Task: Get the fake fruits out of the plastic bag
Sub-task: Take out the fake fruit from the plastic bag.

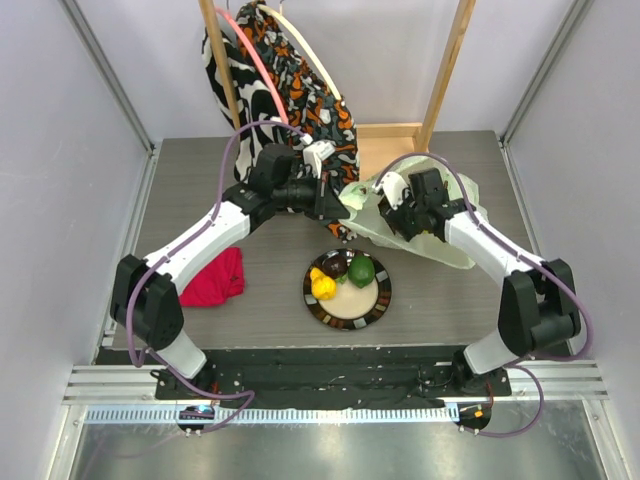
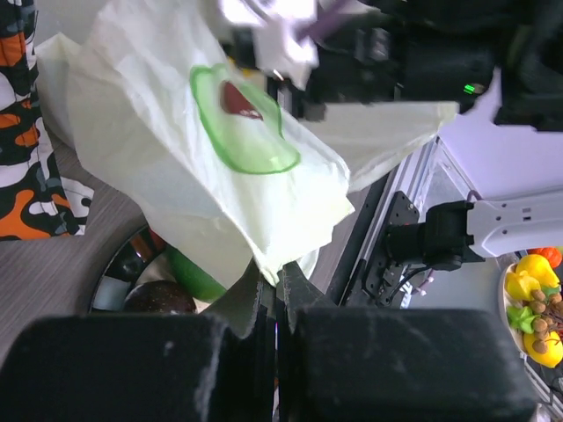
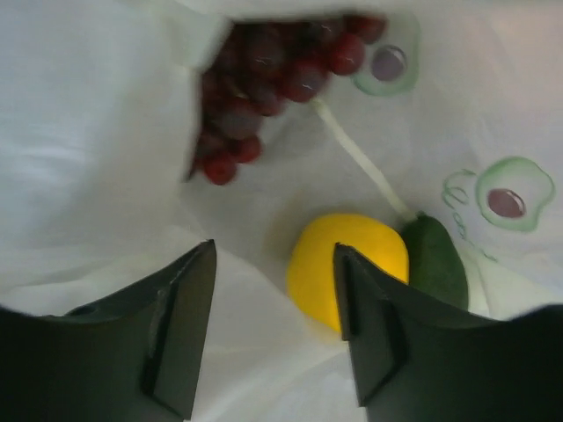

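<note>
Crinkly translucent plastic bag, smooth rounded lemon

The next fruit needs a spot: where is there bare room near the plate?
Bare tabletop between red cloth and plate, and between plate and right arm; the plate's near-right half is free. Crowded behind the plate, around the plastic bag.

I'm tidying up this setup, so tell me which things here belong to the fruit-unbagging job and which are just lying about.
Job: plastic bag, left gripper shut on it, open right gripper, grape bunch, yellow fruit and green fruit inside; fruits on the plate.
Lying about: red cloth, patterned cloth bags, wooden frame.
</note>
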`<move>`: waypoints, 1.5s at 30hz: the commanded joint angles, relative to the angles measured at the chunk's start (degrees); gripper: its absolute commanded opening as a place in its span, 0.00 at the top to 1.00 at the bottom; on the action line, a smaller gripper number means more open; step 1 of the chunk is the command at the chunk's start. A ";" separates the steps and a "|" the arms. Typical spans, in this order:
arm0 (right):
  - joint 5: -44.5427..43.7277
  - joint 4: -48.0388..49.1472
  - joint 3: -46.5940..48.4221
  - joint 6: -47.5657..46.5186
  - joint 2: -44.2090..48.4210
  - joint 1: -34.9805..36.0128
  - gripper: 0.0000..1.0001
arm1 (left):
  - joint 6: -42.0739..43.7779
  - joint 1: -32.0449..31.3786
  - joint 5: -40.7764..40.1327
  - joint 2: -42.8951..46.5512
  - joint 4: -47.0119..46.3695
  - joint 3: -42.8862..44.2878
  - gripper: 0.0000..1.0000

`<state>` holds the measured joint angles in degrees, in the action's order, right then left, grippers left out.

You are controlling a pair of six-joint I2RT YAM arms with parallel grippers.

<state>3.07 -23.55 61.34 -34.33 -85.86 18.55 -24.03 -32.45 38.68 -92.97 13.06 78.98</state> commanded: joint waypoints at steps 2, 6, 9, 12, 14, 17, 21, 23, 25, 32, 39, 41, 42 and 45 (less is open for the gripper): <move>-9.12 5.27 3.79 4.70 -4.47 -4.04 0.19 | 0.30 0.28 1.49 2.88 -2.34 -0.67 1.00; -12.12 9.05 2.91 5.41 -6.15 -6.15 0.11 | 0.48 0.28 1.40 2.79 -2.34 -0.93 1.00; -13.17 10.45 2.73 5.67 -8.26 -7.12 0.10 | 0.13 0.28 1.49 2.62 -2.51 -1.46 1.00; -14.58 11.24 2.29 4.80 -10.28 -7.29 0.05 | -0.05 0.19 1.67 2.35 -2.86 -1.55 1.00; -15.20 11.60 1.24 3.83 -11.25 -7.38 0.03 | -0.14 0.10 1.58 2.44 -3.04 -1.72 1.00; -16.60 11.77 -0.16 2.51 -12.74 -7.38 0.03 | -0.31 -0.16 1.67 2.18 -3.30 -1.37 1.00; -16.35 12.74 -2.01 1.37 -13.28 -8.26 0.07 | -0.31 -0.25 1.58 1.65 -3.39 -0.41 1.00; -15.56 12.39 -1.75 0.40 -13.36 -8.70 0.14 | -0.31 -0.34 1.40 1.12 -3.39 0.03 1.00; -13.80 11.34 -1.23 -2.65 -12.49 -8.97 0.32 | -0.40 -0.42 1.32 0.86 -3.48 0.30 1.00; -6.09 0.63 6.94 -5.23 -3.29 -8.79 0.69 | -0.23 -0.60 0.61 -0.28 -3.13 1.35 1.00; 15.07 -18.70 14.24 -4.41 14.72 -6.86 0.70 | 1.00 -0.60 -0.44 -2.21 -2.34 3.37 1.00; 18.19 -25.82 14.86 -6.36 18.09 -2.84 0.66 | 1.53 -0.60 -0.88 -2.57 -1.99 4.51 1.00; 21.50 -28.54 15.29 -8.46 20.45 -1.33 0.65 | 1.62 -0.60 -1.14 -3.09 -1.90 5.04 1.00; 24.08 -36.29 16.88 -6.12 22.66 6.57 0.66 | 2.58 -0.60 -1.41 -4.15 -0.93 7.32 1.00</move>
<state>16.97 -44.40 77.32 -40.47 -64.69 17.72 -23.33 -32.88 38.11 -96.16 12.82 81.65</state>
